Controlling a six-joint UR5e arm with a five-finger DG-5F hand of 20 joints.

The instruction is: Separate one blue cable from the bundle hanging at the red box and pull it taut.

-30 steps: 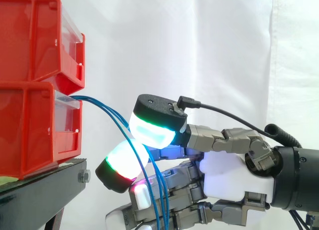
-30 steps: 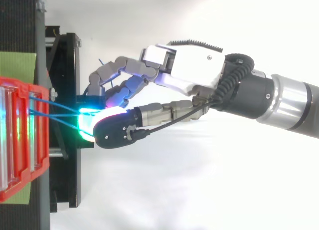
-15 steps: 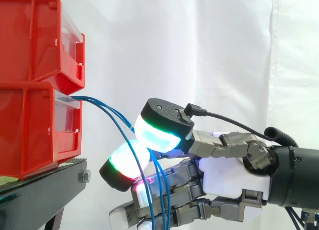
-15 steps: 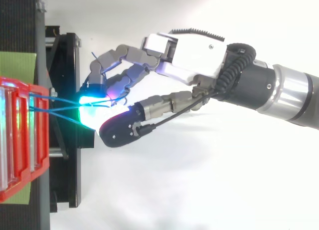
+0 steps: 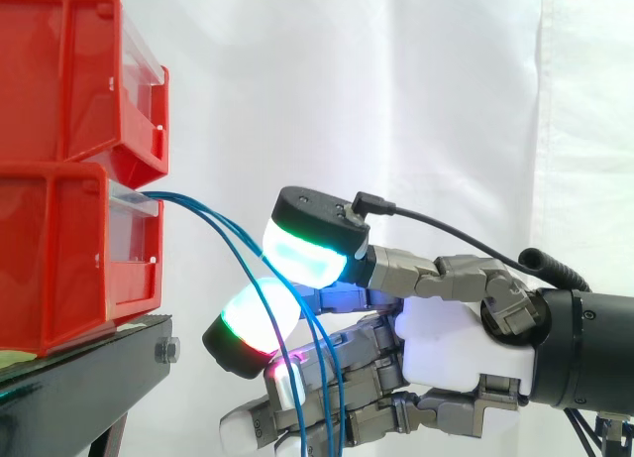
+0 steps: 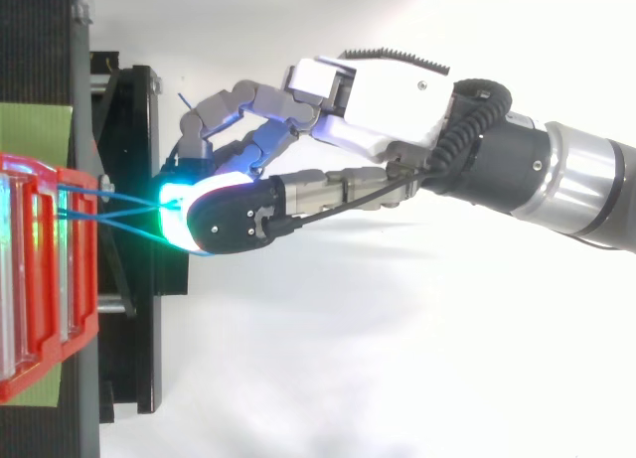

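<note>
Hand (image 5: 451,343), ctr-right of frame: thumb & fingertip pads (image 5: 302,261) pressed together, pinching blue cable (image 5: 203,211) just right of lower red box (image 5: 59,254) at left edge. Rest of bundle (image 5: 332,407) hangs past palm. Cable prob. light, limp, slick, so take it near the box w/ a firm pinch.

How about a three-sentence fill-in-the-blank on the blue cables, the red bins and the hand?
The blue cables leave the ____ red bin. That bin rests on a ____ stand. In the side view the hand lies to the ____ of the bin.
Missing words: lower; black; right.
</note>
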